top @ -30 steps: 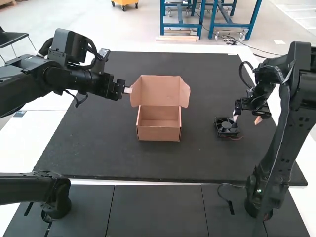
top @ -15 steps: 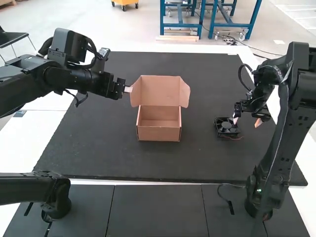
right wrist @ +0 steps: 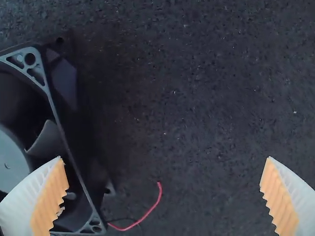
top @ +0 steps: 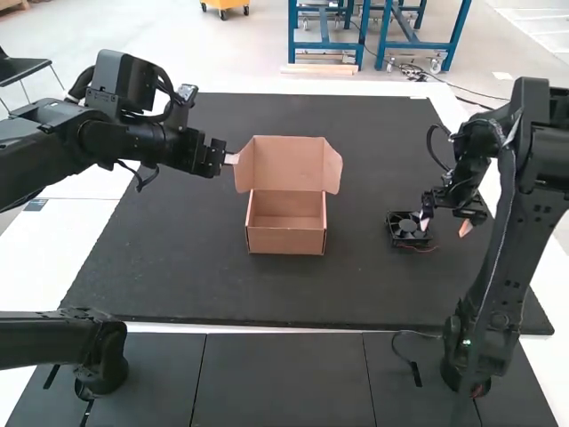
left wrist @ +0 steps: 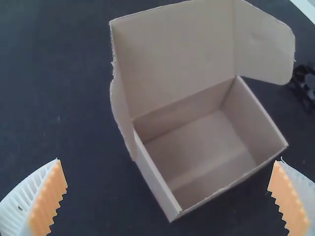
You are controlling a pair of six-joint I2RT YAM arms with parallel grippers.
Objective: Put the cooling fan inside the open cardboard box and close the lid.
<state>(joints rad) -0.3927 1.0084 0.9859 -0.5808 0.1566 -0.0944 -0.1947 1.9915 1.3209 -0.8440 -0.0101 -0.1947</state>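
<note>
Black arms (top: 89, 142); looped cables (top: 437, 133) — white ribbed, orange-padded fingers (left wrist: 44, 196).

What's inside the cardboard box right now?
Nothing that shows: the cardboard box has a bare floor and bare inner walls in the left wrist view. Its nearer walls hide a thin strip of floor. The cooling fan lies outside on the black mat.

Box (top: 286, 213): plain brown cardboard, matt, raw cut edges. Fan (right wrist: 34, 132): black plastic frame w/ slight sheen. Thin red wire (right wrist: 142, 216): smooth insulation. Desk mat (right wrist: 206, 88): black, matt, grainy & rough. Left tool (left wrist: 165, 196) & right tool (right wrist: 160, 196): white ribbed plastic fingers (left wrist: 19, 201), orange toothed pads (left wrist: 47, 201), matt.
</note>
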